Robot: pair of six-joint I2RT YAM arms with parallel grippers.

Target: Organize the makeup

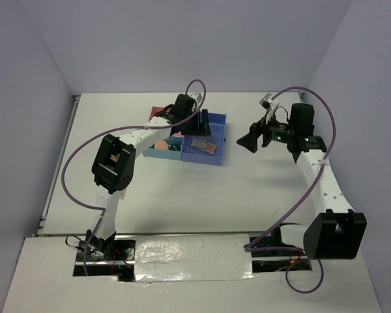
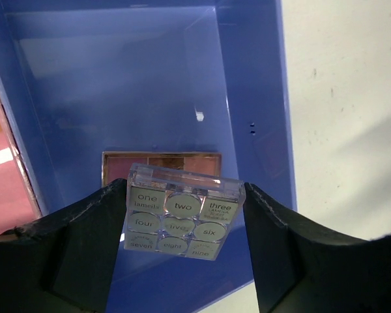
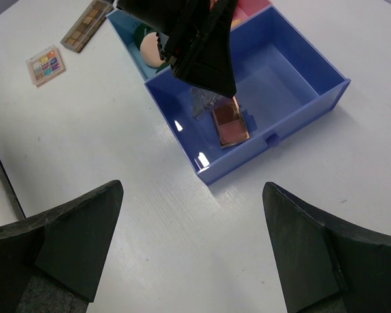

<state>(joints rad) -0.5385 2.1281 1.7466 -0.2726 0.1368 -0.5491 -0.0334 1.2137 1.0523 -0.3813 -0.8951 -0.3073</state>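
My left gripper (image 2: pixel 184 192) is shut on a clear eyeshadow palette (image 2: pixel 179 212) with pans labelled one to nine. It holds the palette tilted above the blue compartment (image 2: pixel 137 85) of the tray. A pink-brown palette (image 2: pixel 161 163) lies flat on that compartment's floor, also in the right wrist view (image 3: pixel 230 124). In the top view the left gripper (image 1: pixel 205 124) hangs over the tray (image 1: pixel 212 161). My right gripper (image 3: pixel 192 254) is open and empty above bare table, right of the tray (image 1: pixel 249 140). A peach sponge (image 3: pixel 150 51) and a dark green compact (image 3: pixel 141 32) sit in the light-blue compartment.
Two more palettes lie on the table left of the tray, a square multicoloured one (image 3: pixel 45 65) and a long brown one (image 3: pixel 85 25). The pink compartment (image 3: pixel 254 6) lies behind the light-blue one. Walls enclose the table on three sides.
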